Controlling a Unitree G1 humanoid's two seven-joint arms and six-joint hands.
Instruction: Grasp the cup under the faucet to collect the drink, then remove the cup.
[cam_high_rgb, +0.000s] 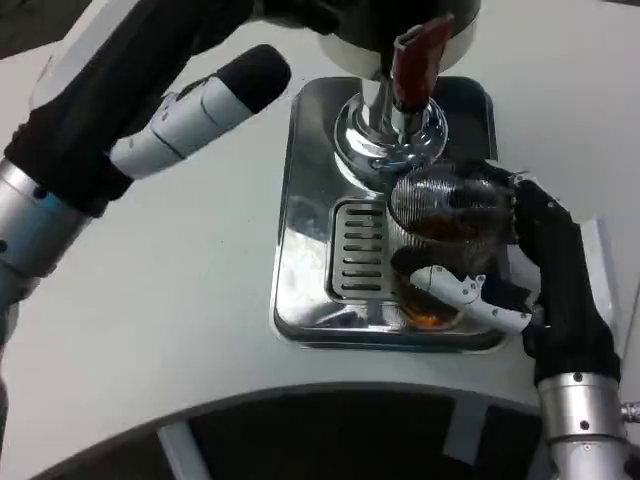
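Note:
A clear ribbed cup with brown drink in it sits over the right part of the chrome drip tray, right of the slotted grate. My right hand grips the cup from the right, fingers wrapped round its lower front. The chrome faucet with its red lever stands just behind and left of the cup. My left hand hangs above the table left of the faucet, holding nothing; its fingers are mostly hidden.
The white table stretches left of the tray. A dark curved table edge runs along the bottom. My left forearm crosses the upper left.

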